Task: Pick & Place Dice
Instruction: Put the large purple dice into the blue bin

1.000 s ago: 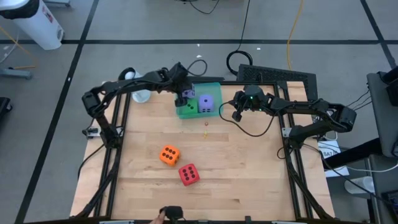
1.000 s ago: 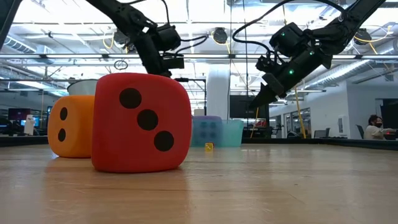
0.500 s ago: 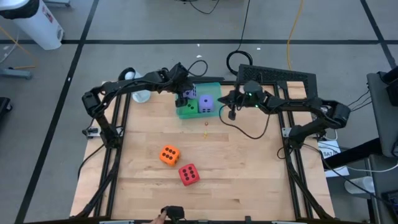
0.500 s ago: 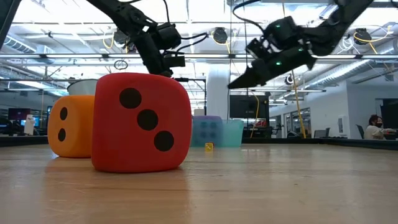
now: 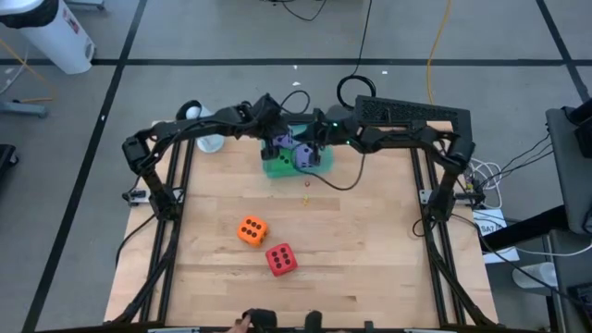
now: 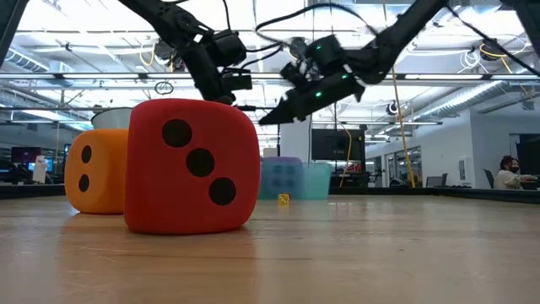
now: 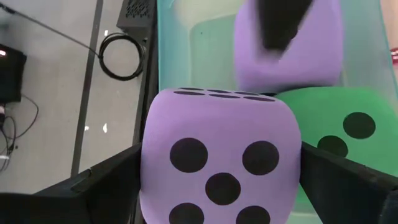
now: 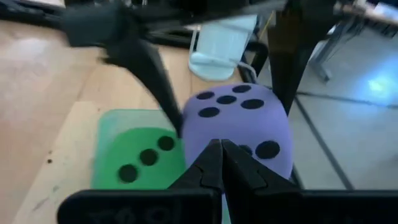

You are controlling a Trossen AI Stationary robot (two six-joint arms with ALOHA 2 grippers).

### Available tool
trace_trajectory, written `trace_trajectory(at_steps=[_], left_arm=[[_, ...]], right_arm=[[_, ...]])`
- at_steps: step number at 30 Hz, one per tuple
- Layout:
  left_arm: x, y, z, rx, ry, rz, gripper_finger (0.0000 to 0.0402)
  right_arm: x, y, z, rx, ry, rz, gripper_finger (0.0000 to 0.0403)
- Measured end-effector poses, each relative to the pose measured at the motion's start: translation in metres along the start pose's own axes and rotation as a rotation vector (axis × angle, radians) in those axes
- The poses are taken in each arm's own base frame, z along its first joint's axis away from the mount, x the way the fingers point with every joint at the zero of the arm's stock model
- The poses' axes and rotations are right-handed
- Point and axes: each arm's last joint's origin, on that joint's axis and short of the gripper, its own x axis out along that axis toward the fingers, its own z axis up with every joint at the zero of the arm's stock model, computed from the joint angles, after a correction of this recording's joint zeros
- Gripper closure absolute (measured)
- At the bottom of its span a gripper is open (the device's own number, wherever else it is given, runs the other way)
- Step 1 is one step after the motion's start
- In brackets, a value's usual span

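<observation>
The task looks about half done. A soft green cube die (image 5: 279, 160) and one soft purple cube die (image 7: 290, 50) sit in the shallow teal tray (image 5: 320, 129) at the table's far edge. The left gripper (image 7: 222, 177) is above the tray, jaws open, with the second purple die between them. The right gripper (image 8: 217, 163) hovers beside, jaws closed and empty. The orange die (image 5: 251, 229) and red die (image 5: 280, 258) are left on the wooden table (image 5: 370, 250).

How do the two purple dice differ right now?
The purple foam die nearer the left arm is between the left gripper's open jaws; the other purple foam die lies free in the shallow teal tray beside the green die, with the shut right gripper pointing at it. Both are same-sized cubes with dark pips.
</observation>
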Motion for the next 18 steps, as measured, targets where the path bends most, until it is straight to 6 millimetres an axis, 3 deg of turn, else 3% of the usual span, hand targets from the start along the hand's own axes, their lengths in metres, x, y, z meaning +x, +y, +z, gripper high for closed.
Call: trace_trajectory(at_steps=[8,18], left_arm=[[0.0,-0.012,0.007,0.068,0.001,0.005,0.0004],[0.0,-0.013,0.01,0.08,-0.03,-0.004,0.0004]], right_arm=[[0.028,-0.011,-0.015,0.033,0.058,0.046,0.0403],[0.026,-0.01,-0.015,0.044,0.078,0.06,0.0403]])
